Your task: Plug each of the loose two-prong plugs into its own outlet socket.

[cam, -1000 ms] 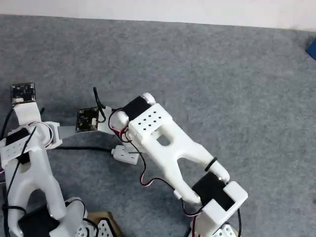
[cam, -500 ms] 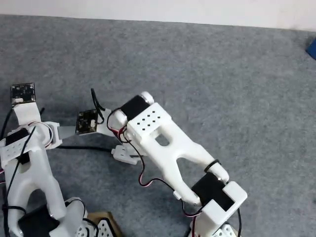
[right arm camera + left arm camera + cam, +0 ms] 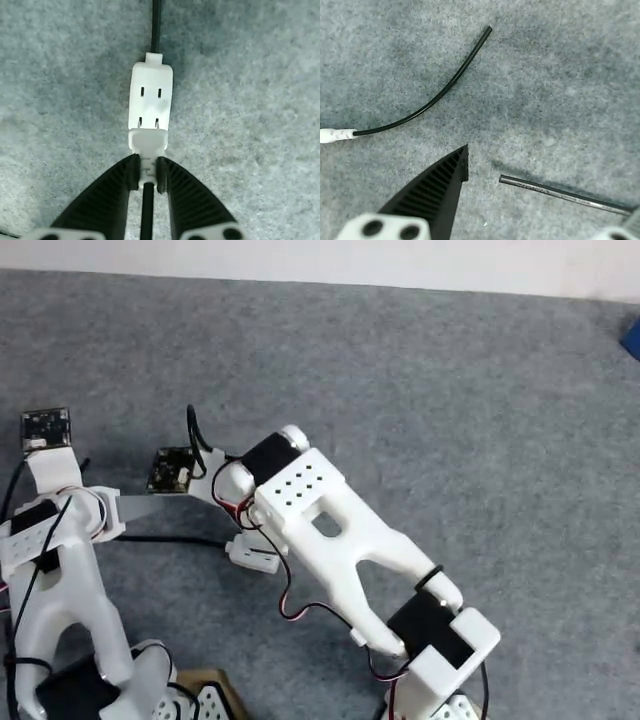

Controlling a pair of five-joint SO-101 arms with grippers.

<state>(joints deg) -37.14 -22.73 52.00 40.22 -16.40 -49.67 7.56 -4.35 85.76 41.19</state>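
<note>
My right gripper (image 3: 147, 169) is shut on a white two-prong plug (image 3: 148, 142), whose black cord runs back between the fingers. The plug's front sits against the near end of a white outlet block (image 3: 151, 95) lying on the grey carpet, and two slot pairs show on the block's top face. In the high view the outlet block (image 3: 252, 553) peeks out beneath the big white right arm (image 3: 330, 530). My left gripper (image 3: 545, 195) is open above bare carpet, holding nothing. Another white plug (image 3: 335, 135) lies off to its side, on a black cord (image 3: 435, 97) with a loose end.
A second black cord (image 3: 560, 192) lies on the carpet between the left gripper's fingers. The left arm (image 3: 60, 560) stands at the table's left edge. A black cable (image 3: 165, 538) crosses the carpet between the two arms. A blue thing (image 3: 632, 338) sits at the far right edge.
The right arm's wrist has shifted slightly left and away in the high view, but the outlet block has stayed about where it was. The left arm has kept still.
</note>
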